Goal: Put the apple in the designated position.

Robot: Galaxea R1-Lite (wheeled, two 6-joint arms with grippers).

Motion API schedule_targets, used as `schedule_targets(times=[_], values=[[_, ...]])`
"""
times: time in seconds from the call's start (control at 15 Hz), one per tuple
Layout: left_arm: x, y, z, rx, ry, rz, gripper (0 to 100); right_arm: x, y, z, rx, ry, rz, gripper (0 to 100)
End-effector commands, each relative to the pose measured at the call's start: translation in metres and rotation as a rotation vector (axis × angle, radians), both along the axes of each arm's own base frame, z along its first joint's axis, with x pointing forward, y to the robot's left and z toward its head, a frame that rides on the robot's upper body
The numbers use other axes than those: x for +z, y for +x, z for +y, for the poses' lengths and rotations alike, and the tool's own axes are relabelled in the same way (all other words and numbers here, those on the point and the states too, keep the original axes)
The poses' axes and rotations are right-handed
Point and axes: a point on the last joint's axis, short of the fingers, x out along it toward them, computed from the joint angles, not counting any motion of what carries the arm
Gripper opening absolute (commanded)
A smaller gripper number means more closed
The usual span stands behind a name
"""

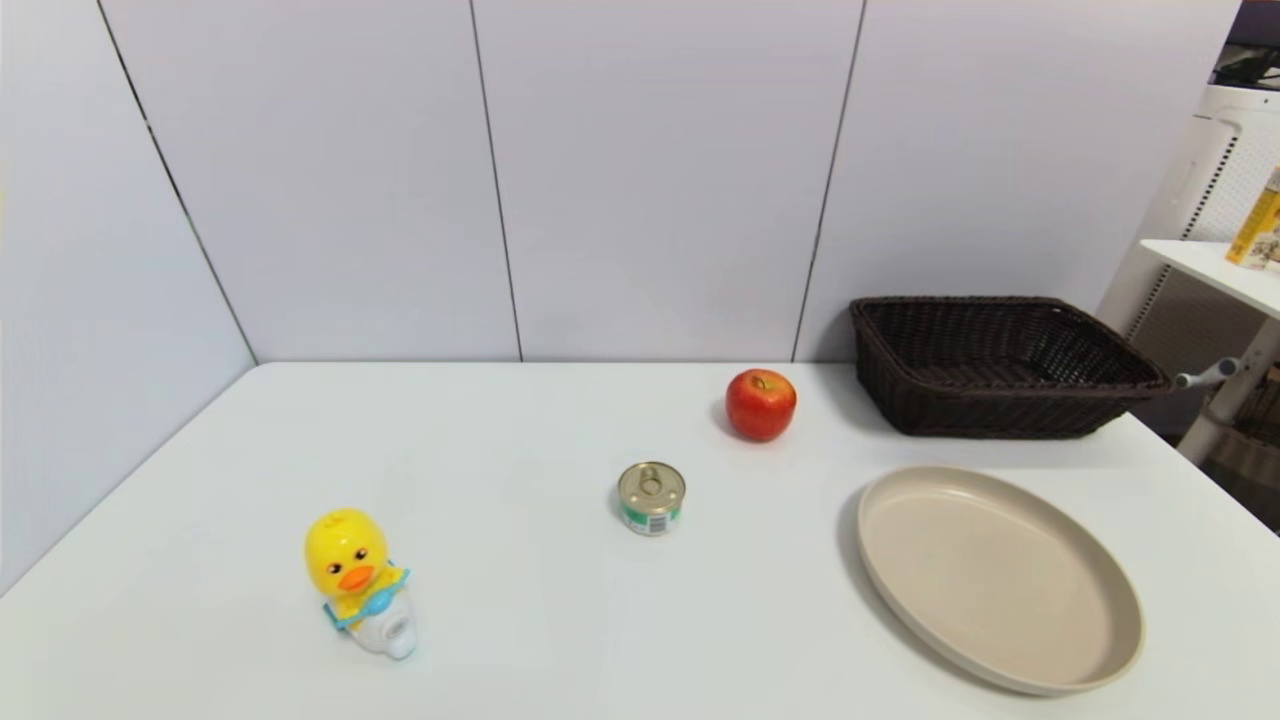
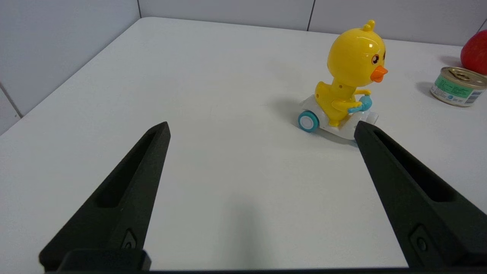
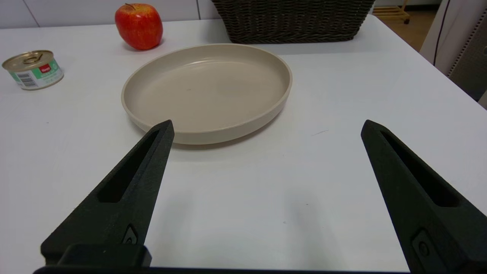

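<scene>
Apple: round, glossy red, upright on matte white table, just beside woven dark wicker basket, beyond ring-pull tin can; shallow round beige plate nearer right; yellow plastic duck toy at left; left gripper and right gripper: tapered black fingers spread wide, holding nothing, low over bare tabletop.

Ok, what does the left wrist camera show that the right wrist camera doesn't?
Only the left wrist view shows the yellow duck toy and the open left gripper low over bare table. Only the right wrist view shows the beige plate, the wicker basket and the open right gripper, which holds nothing. Both show the apple and the tin can, standing apart.
</scene>
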Motion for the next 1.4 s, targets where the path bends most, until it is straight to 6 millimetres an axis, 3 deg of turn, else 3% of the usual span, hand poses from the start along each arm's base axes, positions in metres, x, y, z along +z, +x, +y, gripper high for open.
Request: schedule_targets(times=[0.07, 0.93, 1.13, 1.2, 1.27, 1.4], values=[[0.0, 0.0, 0.0, 0.001, -0.001, 0.0, 100, 0.0, 0.0, 0.0, 0.0, 0.0, 0.002, 100], [0.007, 0.004, 0.0, 0.002, 0.012, 0.04, 100, 0.0, 0.0, 0.0, 0.0, 0.0, 0.002, 100], [0.092, 0.038, -0.001, -0.026, 0.085, 0.047, 100, 0.0, 0.0, 0.0, 0.0, 0.0, 0.002, 100], [0.127, 0.063, -0.003, -0.104, 0.162, 0.032, 100, 0.0, 0.0, 0.0, 0.0, 0.0, 0.002, 100], [0.15, 0.087, -0.007, -0.181, 0.208, 0.023, 100, 0.0, 0.0, 0.0, 0.0, 0.0, 0.002, 100], [0.176, 0.142, -0.023, -0.327, 0.271, -0.035, 100, 0.0, 0.0, 0.0, 0.0, 0.0, 0.002, 100]])
